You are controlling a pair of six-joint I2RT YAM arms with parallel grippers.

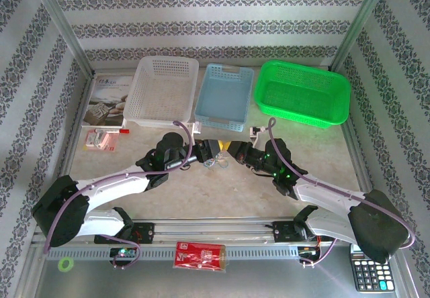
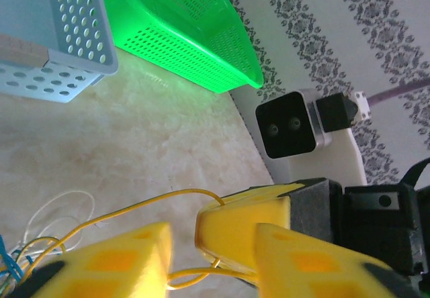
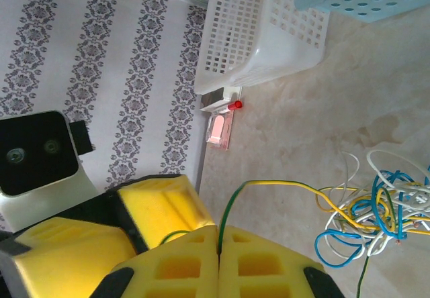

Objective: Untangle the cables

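Cables (image 3: 376,211): yellow, white and blue tangle on the table (image 1: 222,190), just beside both grippers. Pinches one yellow-green strand tight in the clenched right gripper (image 3: 218,244). Holds left gripper (image 2: 211,261) jaws apart, a yellow strand crossing the gap, ungripped.

Noted glossy perforated plastic on the green basket (image 1: 306,91); matt, foam-like yellow pads (image 3: 269,264); smooth, faintly marbled tabletop (image 1: 222,190).
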